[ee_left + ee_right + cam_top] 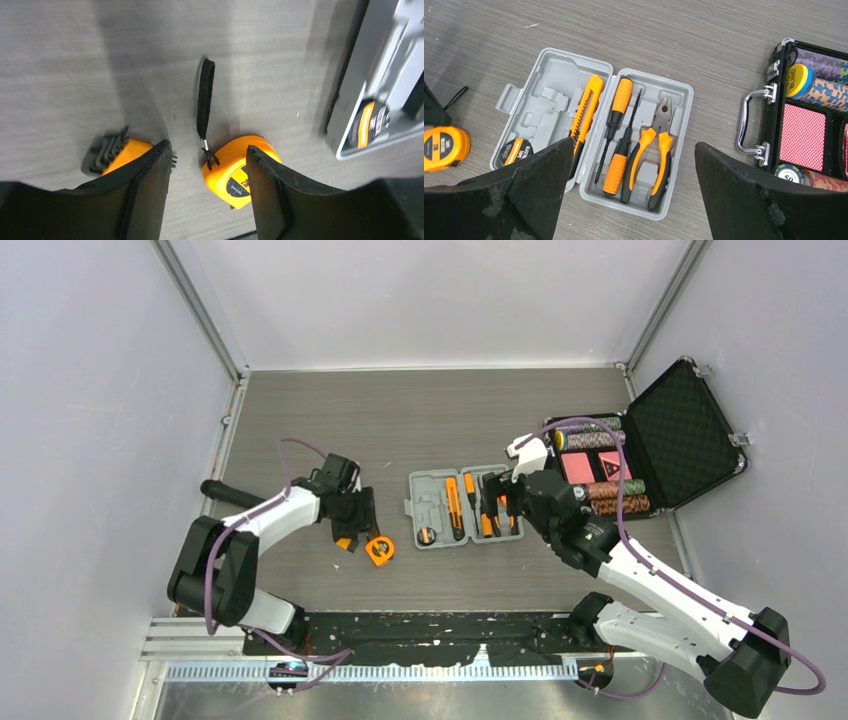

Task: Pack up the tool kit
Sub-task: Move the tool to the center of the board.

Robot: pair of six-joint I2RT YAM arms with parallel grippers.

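Observation:
The grey tool kit case (pixel 428 502) (pixel 554 67) lies open in the middle of the table. Its slots hold orange-and-black pliers (pixel 655 150), two screwdrivers (pixel 618 102), a utility knife (pixel 586 107) and a roll of electrical tape (pixel 516 150). My right gripper (pixel 500 502) (pixel 634 145) hovers open above the case's right half, holding nothing. The orange tape measure (pixel 380 551) (pixel 235 172) lies on the table left of the case, its black strap (pixel 205 100) stretched out. My left gripper (pixel 362 536) (pixel 209 147) is part open above the table, the right finger (pixel 267 185) close against the tape measure.
An orange holder of black hex keys (pixel 112 152) (pixel 345 543) lies just outside the left finger (pixel 150 190). A black foam-lined case (pixel 680 435) with poker chips and cards (pixel 804 135) stands open to the right of the tool kit.

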